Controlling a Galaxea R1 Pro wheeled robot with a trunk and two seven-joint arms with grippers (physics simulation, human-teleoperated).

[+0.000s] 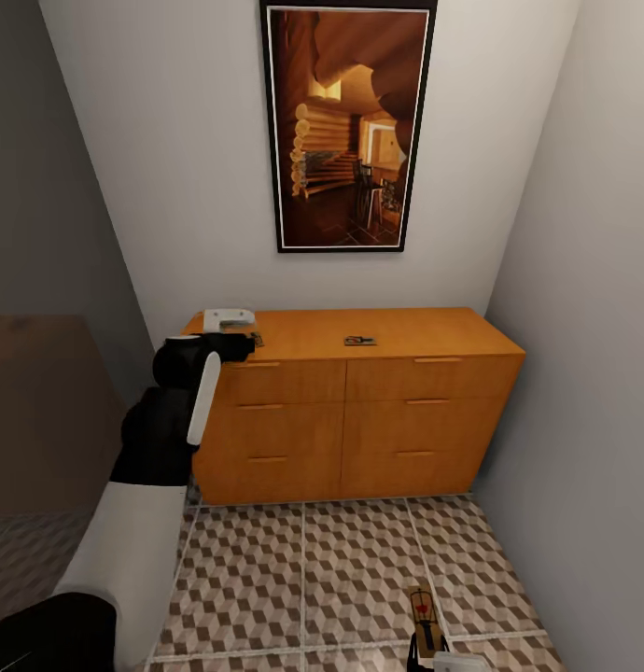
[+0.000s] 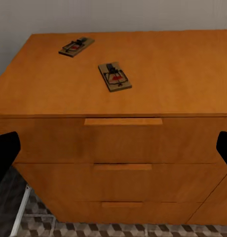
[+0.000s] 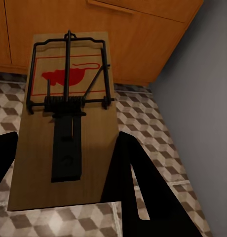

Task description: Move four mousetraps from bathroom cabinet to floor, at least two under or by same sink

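The orange-brown cabinet [image 1: 359,411] stands against the back wall. Two mousetraps lie on its top, one near the middle [image 1: 359,341] and one by the left end [image 1: 257,339]. In the left wrist view they are the far trap [image 2: 76,46] and the nearer trap [image 2: 115,76]. My left gripper [image 1: 224,347] hovers open at the cabinet's front left corner, its fingertips [image 2: 5,153] wide apart facing the top drawer. My right gripper [image 1: 432,653] is shut on a third mousetrap [image 3: 66,118], held well above the patterned bathroom floor [image 1: 303,579]. The sink is out of view.
A framed picture [image 1: 348,126] hangs above the cabinet. A grey wall [image 1: 583,373] closes the right side right up to the cabinet, and a dark panel [image 1: 42,411] stands at the left. Patterned tiles run in front of the drawers.
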